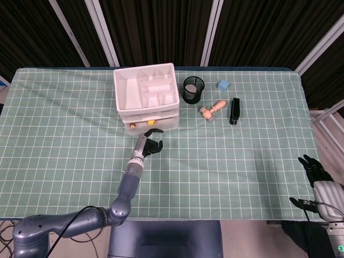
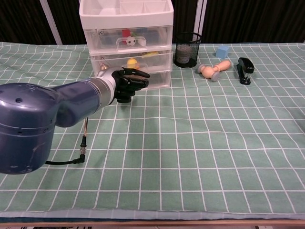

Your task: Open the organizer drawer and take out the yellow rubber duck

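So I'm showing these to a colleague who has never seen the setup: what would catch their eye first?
Probably the big blue left arm sweeping in from the near-left, its dark left hand raised at the front of the white drawer organizer at the table's far middle. Next, a yellow rubber duck showing in the middle drawer, just above the hand.

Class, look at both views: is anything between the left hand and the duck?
Only the drawer's clear front. The middle drawer stands pulled partly out, leaving the duck uncovered from above, and the left hand sits just in front of it.
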